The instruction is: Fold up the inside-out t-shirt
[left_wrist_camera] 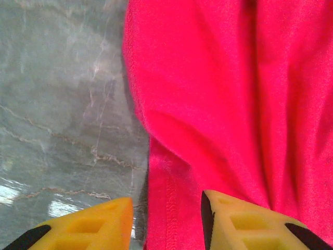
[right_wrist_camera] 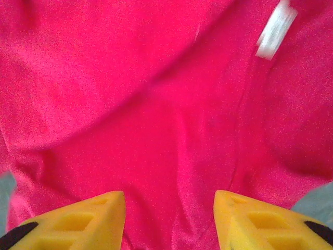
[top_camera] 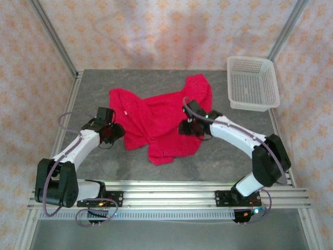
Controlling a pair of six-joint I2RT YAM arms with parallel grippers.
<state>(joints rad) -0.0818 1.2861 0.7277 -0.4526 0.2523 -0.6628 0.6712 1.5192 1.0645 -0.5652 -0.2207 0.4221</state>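
Observation:
The red t-shirt (top_camera: 156, 117) lies crumpled in the middle of the grey table, one part reaching toward the back right. My left gripper (top_camera: 115, 130) is open at the shirt's left edge; in the left wrist view its yellow fingers (left_wrist_camera: 237, 221) straddle a stitched hem (left_wrist_camera: 171, 208) of the cloth. My right gripper (top_camera: 183, 126) is open over the shirt's right side; its yellow fingers (right_wrist_camera: 93, 219) stand wide apart above red cloth (right_wrist_camera: 156, 130), with the small white tag (right_wrist_camera: 274, 28) ahead at the upper right.
A white mesh basket (top_camera: 252, 83) stands at the back right corner of the table. Bare grey tabletop (top_camera: 93, 83) surrounds the shirt. Metal frame posts (top_camera: 52, 36) and patterned curtains enclose the workspace.

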